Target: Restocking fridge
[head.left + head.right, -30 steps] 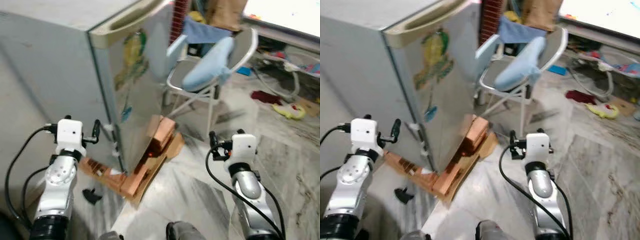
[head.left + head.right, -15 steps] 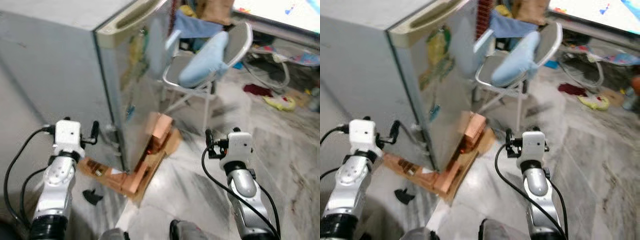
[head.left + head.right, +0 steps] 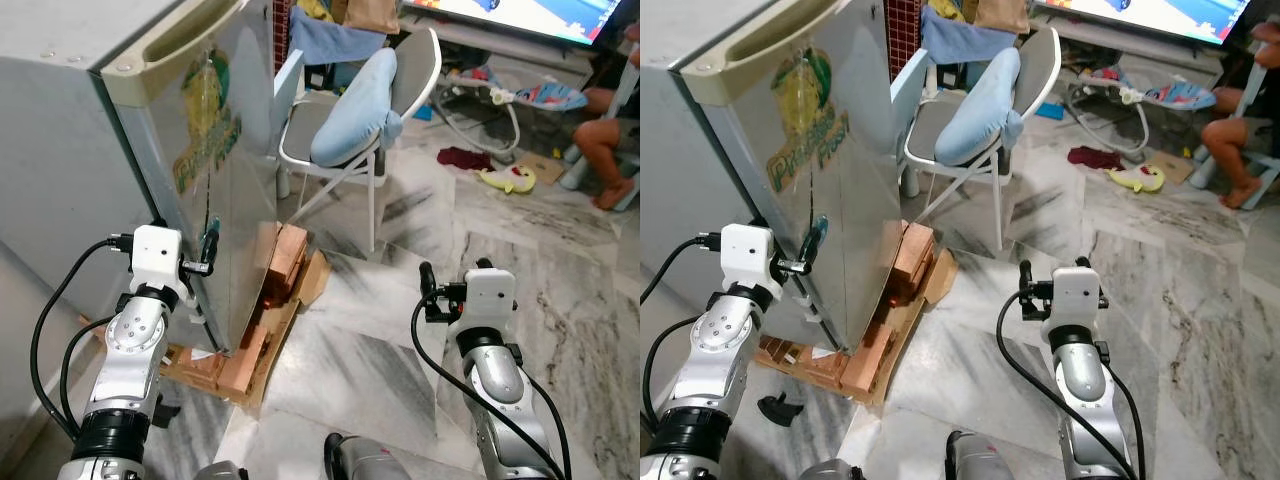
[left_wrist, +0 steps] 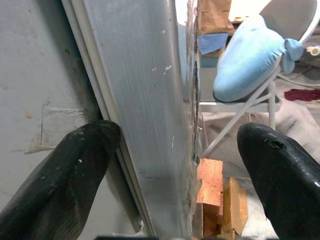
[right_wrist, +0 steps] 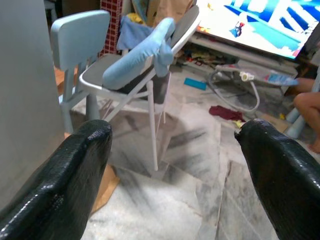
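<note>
left eye view: the silver fridge (image 3: pixel 150 130) stands on the left with its door shut. it sits on a wood pallet (image 3: pixel 250 350) with bricks (image 3: pixel 283 255) by its front. the left pincer (image 3: pixel 208 245) is up at the fridge's front corner edge. the right pincer (image 3: pixel 427 280) hangs over the marble floor (image 3: pixel 400 300), well apart from the fridge.

right eye view: a folding chair (image 3: pixel 980 110) with a blue cushion (image 3: pixel 975 108) stands behind the fridge. a person's legs (image 3: pixel 1240 140) show at the far right.

left wrist view: the 2 black fingers (image 4: pixel 75 165) are spread wide, 1 on each side of the fridge's corner edge (image 4: pixel 150 115).

right wrist view: the 2 fingers (image 5: pixel 75 165) are spread wide, holding nothing, with the chair ahead.
</note>
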You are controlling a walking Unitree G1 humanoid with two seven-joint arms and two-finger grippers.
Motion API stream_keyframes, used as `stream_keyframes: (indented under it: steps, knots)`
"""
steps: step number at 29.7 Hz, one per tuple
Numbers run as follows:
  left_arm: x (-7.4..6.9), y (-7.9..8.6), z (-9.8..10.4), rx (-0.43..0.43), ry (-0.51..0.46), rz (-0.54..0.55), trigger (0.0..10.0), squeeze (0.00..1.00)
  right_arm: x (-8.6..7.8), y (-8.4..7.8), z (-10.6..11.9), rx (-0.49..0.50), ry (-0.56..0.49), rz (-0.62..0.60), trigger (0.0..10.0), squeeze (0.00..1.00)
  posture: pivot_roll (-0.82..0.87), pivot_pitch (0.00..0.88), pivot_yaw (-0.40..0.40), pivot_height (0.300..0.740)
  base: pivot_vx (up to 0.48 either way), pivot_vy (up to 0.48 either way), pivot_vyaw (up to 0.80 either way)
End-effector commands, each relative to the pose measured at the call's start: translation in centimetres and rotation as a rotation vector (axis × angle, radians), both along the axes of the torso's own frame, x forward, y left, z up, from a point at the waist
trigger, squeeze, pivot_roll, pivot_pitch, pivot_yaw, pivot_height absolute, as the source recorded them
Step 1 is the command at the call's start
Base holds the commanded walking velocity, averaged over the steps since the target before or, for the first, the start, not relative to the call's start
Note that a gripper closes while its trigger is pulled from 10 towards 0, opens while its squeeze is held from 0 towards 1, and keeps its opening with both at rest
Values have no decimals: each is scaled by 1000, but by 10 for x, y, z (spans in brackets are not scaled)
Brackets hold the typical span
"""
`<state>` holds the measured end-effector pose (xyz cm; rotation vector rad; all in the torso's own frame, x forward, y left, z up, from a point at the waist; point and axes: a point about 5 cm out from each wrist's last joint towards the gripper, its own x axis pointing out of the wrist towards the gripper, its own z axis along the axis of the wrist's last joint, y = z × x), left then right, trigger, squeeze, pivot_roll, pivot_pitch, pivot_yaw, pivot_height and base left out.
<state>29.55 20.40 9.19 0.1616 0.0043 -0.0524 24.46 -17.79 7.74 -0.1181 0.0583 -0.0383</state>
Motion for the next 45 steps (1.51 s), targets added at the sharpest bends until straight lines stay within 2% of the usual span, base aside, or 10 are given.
stream_keyframes:
  steps: [1,7,10,11,12,18,21,28,32,45]
  knots:
    - [1,11,0,-19,4,55,10000,0,-2,-3,2,-8,2,-11,10000,0,-36,92,-38,740,0,0,0]
    - [18,-6,12,-18,-33,-20,10000,0,-4,-1,1,3,17,5,10000,0,-36,92,-47,740,0,0,0]
    - [29,-32,31,10,-111,-128,10000,0,-8,-2,0,12,25,-9,10000,0,-34,90,-53,740,0,0,0]
    - [32,-58,40,33,-151,-239,10000,0,-13,-4,-1,17,30,-32,10000,0,-33,87,-57,740,0,0,0]
    - [31,-89,45,31,-165,-369,10000,0,-18,-5,-1,32,30,-64,10000,0,-33,87,-57,740,0,0,0]
    - [2,-164,44,67,-180,-746,10000,0,-28,-6,8,4,0,-106,10000,0,-58,79,-45,740,0,0,0]
    - [-6,-171,38,34,-144,-792,10000,0,-28,-8,9,6,-8,-113,10000,0,-62,78,-42,740,0,0,0]
    - [16,-117,13,57,-43,-549,10000,0,-24,-12,11,-2,-8,-137,10000,0,-56,72,-42,740,0,0,0]
    - [23,-65,5,70,12,-364,10000,0,-22,-5,11,-7,-12,-111,10000,0,-43,71,-48,740,0,0,-800]
    - [-3,-36,-3,75,2,-228,10000,0,-11,-2,15,-3,-31,-91,10000,0,-28,81,-30,740,256,-350,-573]
